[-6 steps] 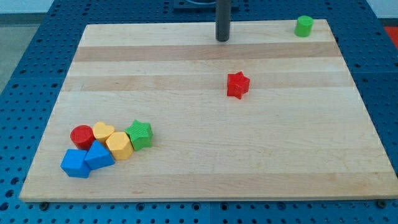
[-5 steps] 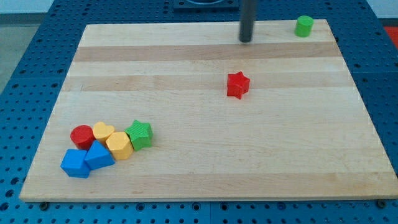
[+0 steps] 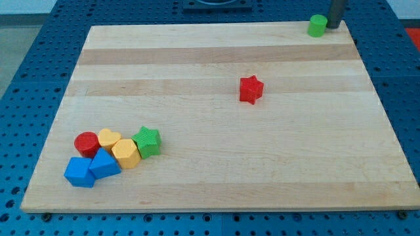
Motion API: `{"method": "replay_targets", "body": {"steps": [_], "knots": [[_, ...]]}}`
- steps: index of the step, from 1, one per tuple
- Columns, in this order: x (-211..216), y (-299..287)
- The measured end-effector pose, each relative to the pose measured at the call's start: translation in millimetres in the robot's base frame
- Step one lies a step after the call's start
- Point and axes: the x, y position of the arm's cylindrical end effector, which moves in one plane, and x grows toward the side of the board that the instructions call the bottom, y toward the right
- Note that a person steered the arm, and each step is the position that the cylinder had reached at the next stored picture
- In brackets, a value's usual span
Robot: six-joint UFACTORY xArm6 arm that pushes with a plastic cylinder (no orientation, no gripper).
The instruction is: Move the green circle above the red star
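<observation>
The green circle (image 3: 317, 25) stands at the board's top right corner. My tip (image 3: 335, 27) is just to the right of it, touching or nearly touching its side. The red star (image 3: 251, 89) lies lower down and to the left, right of the board's middle, well apart from both.
A cluster sits at the bottom left: a red circle (image 3: 86, 143), a yellow heart (image 3: 108, 138), a yellow hexagon (image 3: 126, 153), a green star (image 3: 147, 141) and two blue blocks (image 3: 80, 172) (image 3: 104, 163). The wooden board (image 3: 216, 170) rests on a blue pegboard table.
My tip has moved right along the top edge, from above the middle to beside the green circle. The green circle has shifted slightly left. The other blocks have not moved.
</observation>
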Motion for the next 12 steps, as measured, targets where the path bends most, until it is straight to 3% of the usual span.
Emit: {"method": "replay_targets", "body": {"steps": [2,5,8,11,12], "knots": [[11.5,-18.8],[35.4,-102.5],[89.8,-181.2],[149.5,-189.6],[150.1,-235.1]]}}
